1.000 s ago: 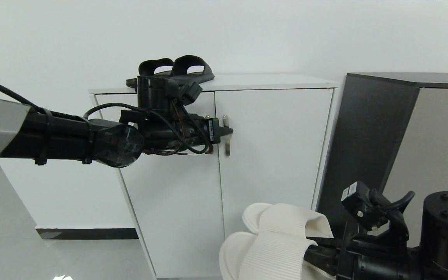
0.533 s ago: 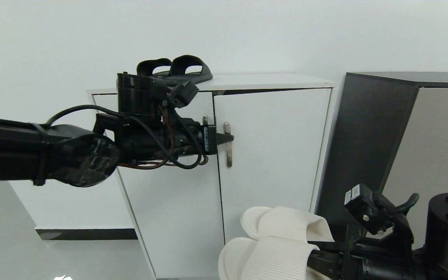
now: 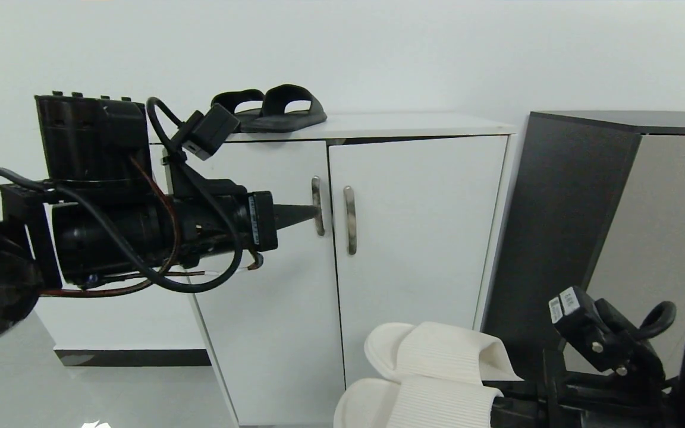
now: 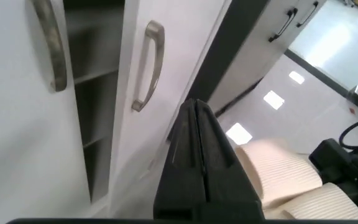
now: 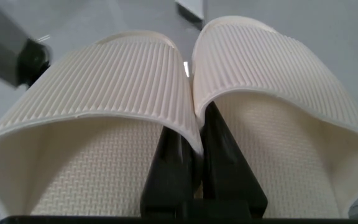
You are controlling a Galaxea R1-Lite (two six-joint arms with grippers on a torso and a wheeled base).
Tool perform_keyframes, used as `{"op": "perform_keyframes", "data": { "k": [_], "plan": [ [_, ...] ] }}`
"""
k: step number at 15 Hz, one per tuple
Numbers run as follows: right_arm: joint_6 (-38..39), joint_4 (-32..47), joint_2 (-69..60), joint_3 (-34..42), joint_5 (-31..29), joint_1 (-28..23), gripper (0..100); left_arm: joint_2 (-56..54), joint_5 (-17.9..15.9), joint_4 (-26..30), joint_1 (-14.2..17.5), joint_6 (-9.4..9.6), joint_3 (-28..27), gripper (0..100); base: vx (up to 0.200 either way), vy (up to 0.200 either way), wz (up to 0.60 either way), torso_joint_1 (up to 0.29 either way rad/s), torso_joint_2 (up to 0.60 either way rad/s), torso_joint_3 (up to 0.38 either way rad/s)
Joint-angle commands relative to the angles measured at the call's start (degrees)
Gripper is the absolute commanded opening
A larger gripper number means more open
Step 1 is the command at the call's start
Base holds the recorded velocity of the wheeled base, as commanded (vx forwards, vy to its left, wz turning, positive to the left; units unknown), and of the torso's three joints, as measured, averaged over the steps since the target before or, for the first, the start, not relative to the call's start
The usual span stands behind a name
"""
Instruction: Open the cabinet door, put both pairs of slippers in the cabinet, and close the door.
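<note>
The white cabinet's right door (image 3: 420, 238) stands slightly ajar, a dark slit along its top. In the left wrist view the gap between the doors shows inner shelves (image 4: 95, 93). My left gripper (image 3: 305, 212) is shut and holds nothing, its tip just in front of the left door's handle (image 3: 317, 205), beside the right handle (image 3: 349, 220). The black slippers (image 3: 271, 107) lie on the cabinet top. My right gripper (image 5: 197, 146) is shut on the white slippers (image 3: 437, 374), pinching both straps, low before the right door.
A dark grey cabinet (image 3: 556, 226) stands directly right of the white one, close to the right door's hinge side. Grey floor (image 3: 110, 398) stretches out to the left of the cabinet.
My left gripper pulled the right handle, cracked that door ajar, let go and drew back left. The right arm with the white slippers shifted a little.
</note>
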Motion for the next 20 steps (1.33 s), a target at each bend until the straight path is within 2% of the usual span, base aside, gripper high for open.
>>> {"op": "perform_keyframes", "data": {
  "k": [1, 3, 5, 7, 11, 15, 16, 17, 19, 20],
  "plan": [
    [-0.4, 0.0, -1.7, 0.7, 0.7, 0.0, 0, 2.0, -0.1, -0.5, 2.7, -0.19, -2.5, 0, 0.0, 0.0, 0.0, 0.0, 0.0, 0.0],
    [-0.5, 0.0, -1.8, 0.7, 0.7, 0.0, 0, 7.4, -0.2, -4.1, 5.0, -0.1, -5.3, 0, 0.0, 0.0, 0.0, 0.0, 0.0, 0.0],
    [-0.9, 0.0, -1.8, 1.3, 1.5, 0.0, 0, 14.1, 1.0, -12.6, 6.5, -0.27, -7.3, 0, 0.0, 0.0, 0.0, 0.0, 0.0, 0.0],
    [-2.5, 0.0, -2.2, 1.8, 3.0, 0.0, 0, 17.0, 2.2, -13.0, 6.5, -0.98, -9.4, 0, 0.0, 0.0, 0.0, 0.0, 0.0, 0.0],
    [-2.5, 0.1, -2.3, 1.8, 3.1, 0.0, 0, 19.7, 2.2, -13.0, 4.4, -0.98, -11.6, 0, 0.0, 0.0, 0.0, 0.0, 0.0, 0.0],
    [-2.4, 0.2, -3.3, 2.9, 3.1, 2.6, 0, 20.5, 7.7, -13.5, 0.2, -0.63, -13.5, 0, -0.05, 0.0, 0.0, 0.002, 0.0, 0.001],
    [-2.3, 0.3, -3.4, 3.0, 3.1, 2.8, 0, 20.2, 10.7, -13.7, -1.3, -0.36, -12.4, 0, -0.2, 0.0, 0.0, 0.007, 0.01, 0.002],
    [-2.3, 0.3, -3.6, 3.3, 3.1, 3.0, 0, 18.5, 13.9, -15.8, -3.2, -0.1, -8.9, 0, -0.2, 0.0, 0.0, 0.007, 0.01, -0.002],
    [-2.3, 0.3, -4.3, 3.8, 3.1, 4.7, 0, 13.1, 14.6, -23.7, -8.2, 2.28, 1.8, 0, -0.2, 0.0, 0.0, -0.002, 0.0, -0.002],
    [-2.3, 0.3, -4.4, 3.8, 3.1, 5.3, 0, 11.0, 14.8, -24.6, -10.6, 2.54, 4.4, 0, -0.2, 0.0, 0.0, -0.002, 0.01, -0.002]
  ]
}}
